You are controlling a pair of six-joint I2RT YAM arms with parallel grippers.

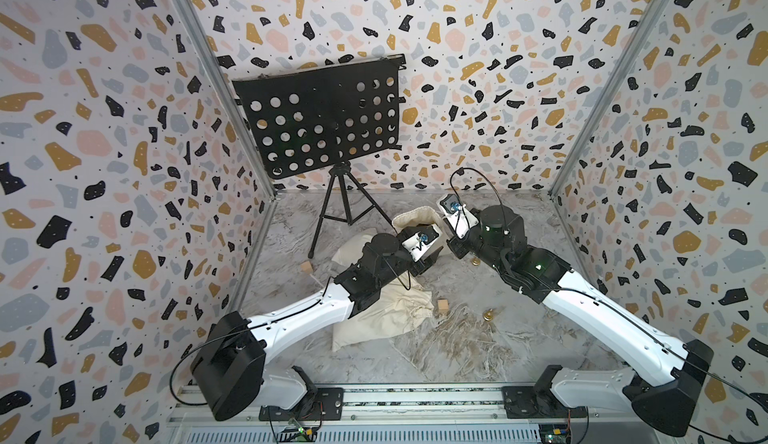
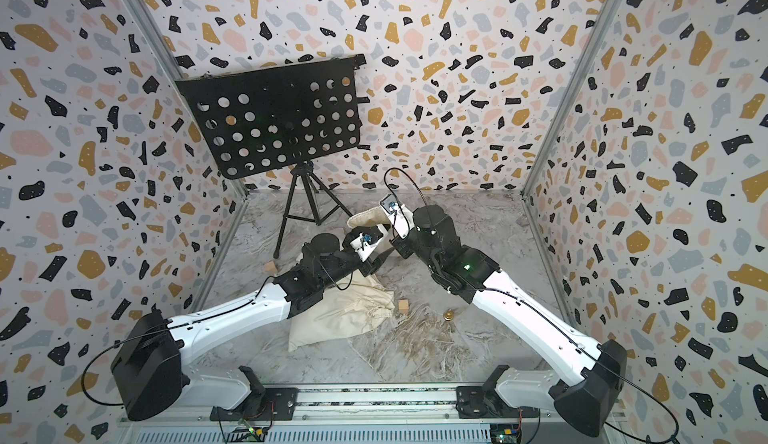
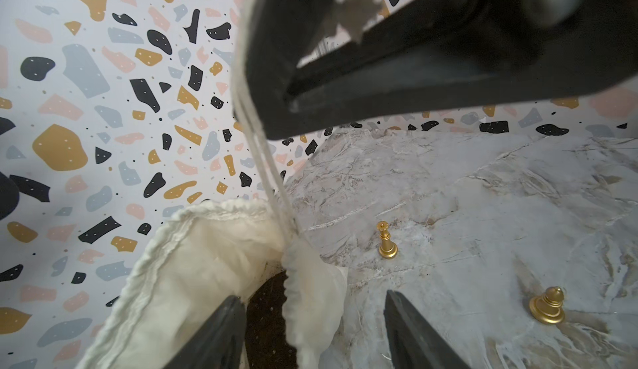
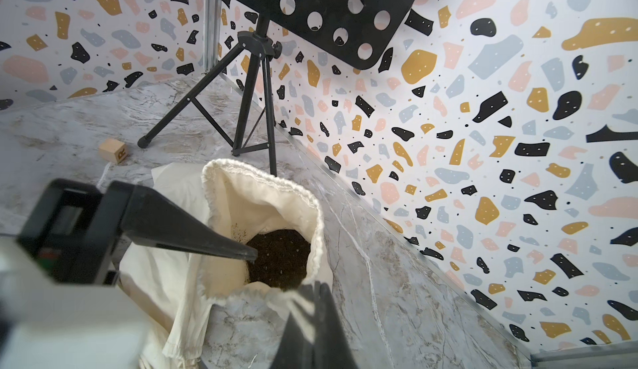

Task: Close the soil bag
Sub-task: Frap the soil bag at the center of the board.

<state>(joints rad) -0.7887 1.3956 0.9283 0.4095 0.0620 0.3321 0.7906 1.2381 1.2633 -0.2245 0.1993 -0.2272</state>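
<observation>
- In both top views the soil bag (image 1: 415,218) stands upright in the far half of the table (image 1: 478,350). It is about midway between the left and right edges, just beside a leg of the music stand (image 1: 320,117).
- The left gripper (image 1: 432,240) and right gripper (image 1: 453,248) meet at the bag's mouth. The wrists hide their jaws here.
- A second cloth bag (image 1: 386,317) lies flat nearer the front edge, under the left arm. A wooden cube (image 1: 443,305) sits just beside it.
- In the left wrist view, the left gripper's fingers (image 3: 221,329) stand spread with nothing pinched. The bag's gathered hem and dark soil (image 3: 269,312) lie between them.
- The drawstring (image 3: 262,149) runs taut from the hem up to the right gripper (image 3: 286,111), whose jaws are pressed together on it.
- A gold chess king (image 3: 386,243) and a gold pawn (image 3: 549,307) stand on the table beside the bag.
- In the right wrist view, the bag's mouth gapes and soil shows inside. One left finger (image 4: 193,236) reaches over the rim, and the right gripper's fingers sit together at the near rim.
</observation>
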